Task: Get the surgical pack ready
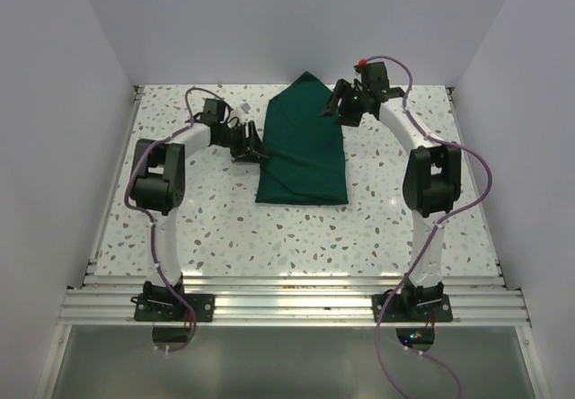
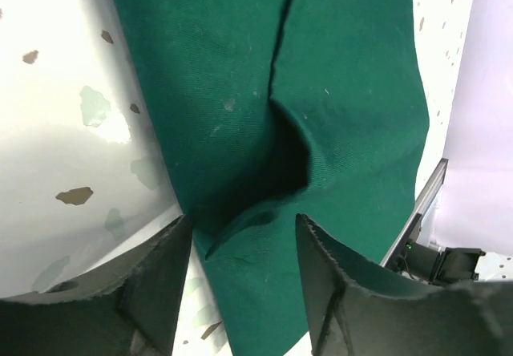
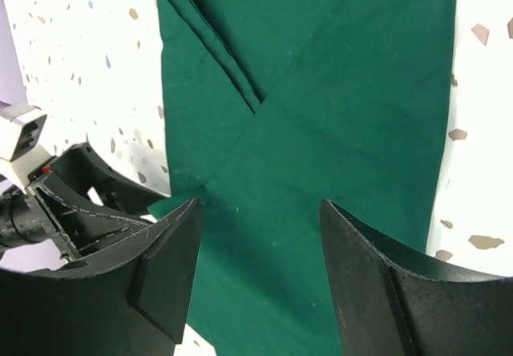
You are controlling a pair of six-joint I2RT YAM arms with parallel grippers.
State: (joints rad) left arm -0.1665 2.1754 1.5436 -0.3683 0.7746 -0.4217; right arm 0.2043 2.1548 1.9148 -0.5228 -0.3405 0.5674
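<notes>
The folded green drape (image 1: 301, 152) lies mid-surface (image 1: 198, 228), its long axis running away from the bases. The left gripper (image 1: 255, 146) sits released at the drape's left edge, and the right gripper (image 1: 332, 109), also released, hovers over its far-right fold.

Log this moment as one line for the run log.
green cloth: folded, on table | left gripper: open, at cloth's left edge | right gripper: open, over cloth's far right edge

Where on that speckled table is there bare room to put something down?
Bare table lies between the green cloth's near edge and the metal rails, and at the far left corner. Crowded: the cloth's sides, at the left claw and right claw.
</notes>
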